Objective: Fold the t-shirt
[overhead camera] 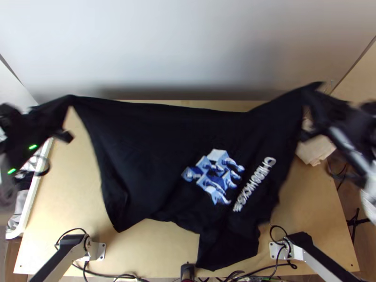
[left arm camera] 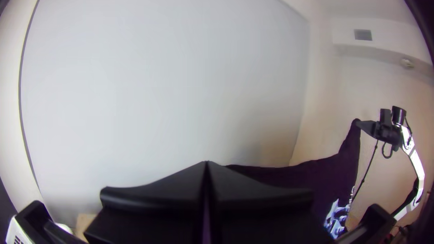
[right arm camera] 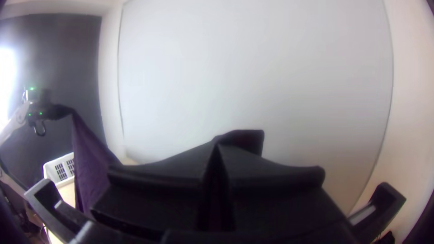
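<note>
Black printed t-shirt (overhead camera: 141,145) was stretched across mid-frame over a light wooden table (overhead camera: 66,188), left gripper (overhead camera: 65,100) was clamped on one end at upper left, right gripper (overhead camera: 308,96) was pinching the other at upper right.

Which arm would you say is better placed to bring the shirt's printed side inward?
Probably the right: the right pincer grips the shirt at the end nearer the print, while the left pincer holds the other end.
</note>
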{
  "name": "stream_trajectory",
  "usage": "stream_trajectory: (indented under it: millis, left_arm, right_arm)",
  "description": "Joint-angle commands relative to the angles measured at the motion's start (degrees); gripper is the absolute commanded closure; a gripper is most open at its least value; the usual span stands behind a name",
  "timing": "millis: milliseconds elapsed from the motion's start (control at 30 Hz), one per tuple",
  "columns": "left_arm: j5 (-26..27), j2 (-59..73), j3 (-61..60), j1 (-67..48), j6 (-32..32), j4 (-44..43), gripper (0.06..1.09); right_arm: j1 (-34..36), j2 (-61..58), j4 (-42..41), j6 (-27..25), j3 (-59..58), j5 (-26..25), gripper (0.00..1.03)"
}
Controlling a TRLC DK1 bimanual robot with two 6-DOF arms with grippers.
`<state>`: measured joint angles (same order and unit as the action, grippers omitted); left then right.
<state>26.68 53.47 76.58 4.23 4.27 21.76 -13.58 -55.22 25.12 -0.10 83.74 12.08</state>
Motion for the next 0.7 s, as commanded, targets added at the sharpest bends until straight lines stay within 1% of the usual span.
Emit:
stream_trajectory:
  millis: [0,133,267,467,667]
  left_arm:
    - [-4.9,9.4,-10.2,-7.0,-1.0,-10.3,1.05]
    - [-6.3,16.2,-11.7,-8.8,-1.3,-14.7,1.05]
    - [-6.9,23.4,-11.1,-8.7,-1.4,-19.2,1.05]
    - [-7.7,33.8,-7.2,-7.4,-1.3,-22.3,1.05]
    - [-7.7,44.6,0.2,-4.9,-1.2,-22.5,1.05]
  right_arm:
    - [-0.5,-7.3,-10.9,-0.9,-15.4,1.0,1.0]
    - [-0.2,-12.9,-13.9,-1.0,-17.8,1.4,1.0]
    - [2.3,-19.0,-16.0,-1.0,-17.7,2.1,1.0]
    - [4.2,-26.4,-18.9,-1.8,-16.9,2.9,1.0]
    - [5.5,-34.4,-19.9,-2.3,-13.3,3.0,1.0]
